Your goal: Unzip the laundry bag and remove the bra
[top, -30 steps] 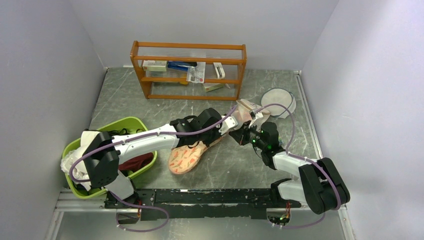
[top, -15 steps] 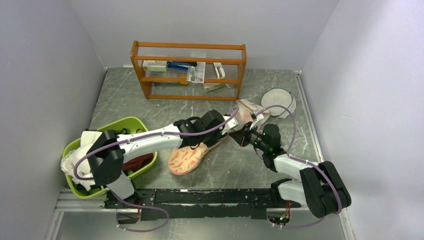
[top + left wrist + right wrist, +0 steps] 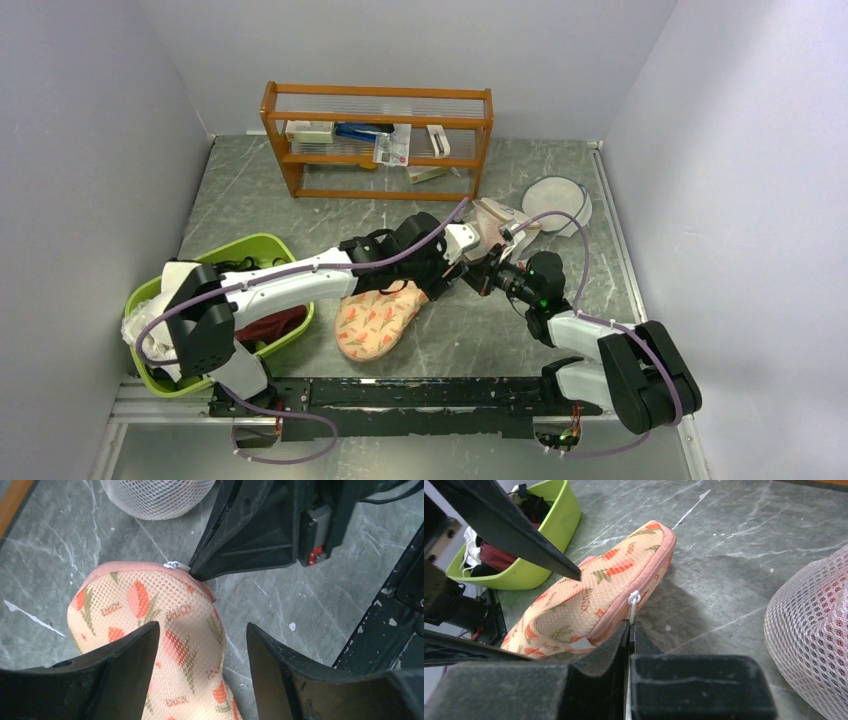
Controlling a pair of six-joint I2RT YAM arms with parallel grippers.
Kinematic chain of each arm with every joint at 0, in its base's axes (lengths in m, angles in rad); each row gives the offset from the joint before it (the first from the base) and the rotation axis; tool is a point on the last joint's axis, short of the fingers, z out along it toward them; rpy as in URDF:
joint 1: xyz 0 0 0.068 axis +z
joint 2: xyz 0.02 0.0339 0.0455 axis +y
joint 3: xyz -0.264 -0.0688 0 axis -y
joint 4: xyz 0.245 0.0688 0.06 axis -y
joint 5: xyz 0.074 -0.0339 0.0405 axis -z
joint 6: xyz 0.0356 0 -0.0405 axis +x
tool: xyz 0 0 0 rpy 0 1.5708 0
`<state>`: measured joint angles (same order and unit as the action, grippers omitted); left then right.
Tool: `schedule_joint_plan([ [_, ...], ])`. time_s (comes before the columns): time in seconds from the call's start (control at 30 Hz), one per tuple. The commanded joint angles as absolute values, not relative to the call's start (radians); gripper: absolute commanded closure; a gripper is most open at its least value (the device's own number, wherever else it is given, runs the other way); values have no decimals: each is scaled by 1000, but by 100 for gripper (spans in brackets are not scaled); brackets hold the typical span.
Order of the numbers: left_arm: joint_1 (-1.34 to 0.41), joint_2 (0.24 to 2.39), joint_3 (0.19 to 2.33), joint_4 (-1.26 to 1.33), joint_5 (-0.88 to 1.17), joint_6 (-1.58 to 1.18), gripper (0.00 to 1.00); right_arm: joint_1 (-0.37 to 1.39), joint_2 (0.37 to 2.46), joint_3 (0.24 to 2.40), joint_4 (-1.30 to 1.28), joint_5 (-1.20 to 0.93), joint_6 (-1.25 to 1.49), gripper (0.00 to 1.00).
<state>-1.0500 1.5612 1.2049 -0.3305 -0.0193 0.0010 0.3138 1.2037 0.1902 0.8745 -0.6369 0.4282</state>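
Observation:
The peach-pink flower-print laundry bag (image 3: 378, 320) lies on the grey table, and its pink zip edge looks closed. My left gripper (image 3: 201, 626) is open; its two black fingers (image 3: 125, 655) straddle the bag's rounded end (image 3: 150, 615) without pinching it. My right gripper (image 3: 630, 625) is shut on the small white zipper pull (image 3: 632, 599) at the bag's edge (image 3: 594, 600). From above, both grippers meet at the bag's far end, the left (image 3: 452, 268) beside the right (image 3: 488, 277). The bra is hidden.
A white mesh dome bag (image 3: 814, 640) sits close on the right, just beyond the grippers (image 3: 500, 218). A round mesh disc (image 3: 557, 203) lies further back. A green basket (image 3: 250, 243) of clothes stands front left and a wooden rack (image 3: 378, 140) at the back.
My left gripper has opened and let go of the bag's end. The bag has settled a little lower and nearer. The right gripper has stayed shut on the zipper pull.

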Motion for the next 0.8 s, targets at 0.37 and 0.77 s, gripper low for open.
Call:
schedule_joint_plan([
  [0.37,-1045,1681,1300,-372,-154,-52,50,325,1215,191,924,-660,415,100],
  [0.77,-1086,1658,1287,-390,-38,64,87,324,1204,220,782,-497,407,100],
])
